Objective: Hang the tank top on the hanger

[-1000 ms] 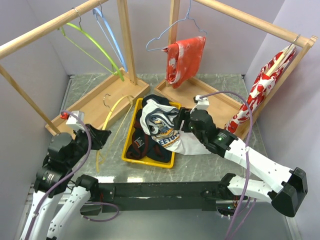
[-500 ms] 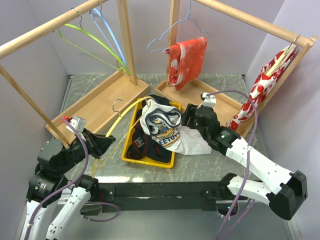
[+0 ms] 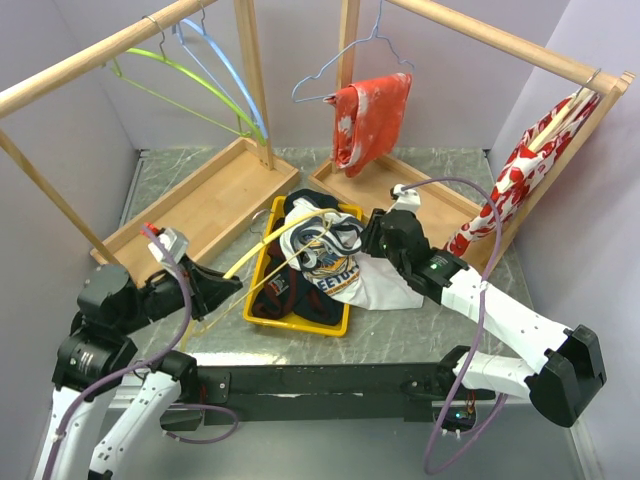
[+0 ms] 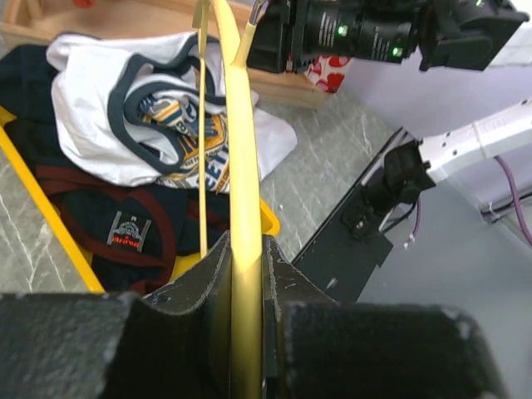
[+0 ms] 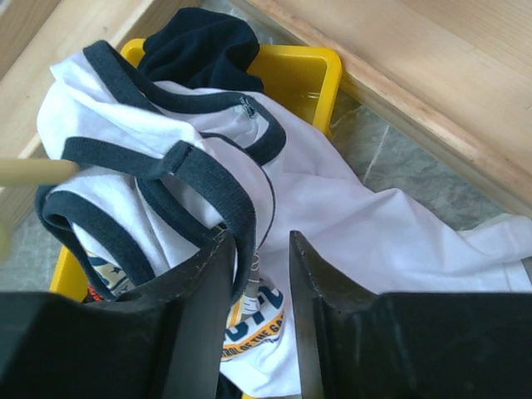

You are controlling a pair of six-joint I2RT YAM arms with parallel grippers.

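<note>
The white tank top point(image 3: 325, 250) with navy trim and a graphic print lies over the yellow bin, its straps raised. It also shows in the left wrist view point(image 4: 108, 108) and the right wrist view point(image 5: 357, 224). My left gripper point(image 3: 222, 283) point(image 4: 247, 249) is shut on the thin yellow hanger point(image 3: 265, 240) point(image 4: 233, 125), which reaches over the bin to the tank top's straps. Its tip shows in the right wrist view point(image 5: 33, 170). My right gripper point(image 3: 368, 238) point(image 5: 259, 237) has a narrow gap between its jaws. A navy strap runs down between them, against the left one.
The yellow bin point(image 3: 258, 270) holds a dark clothes pile point(image 3: 285, 290). Wooden racks stand behind: the left carries a lime-green hanger point(image 3: 190, 80) and a light-blue hanger point(image 3: 225, 75). The right rack carries red floral garments point(image 3: 370, 120) point(image 3: 520, 170).
My left gripper has swung the yellow hanger up and to the right, from the table beside the bin to the tank top's straps. My right gripper has stayed near the tank top.
</note>
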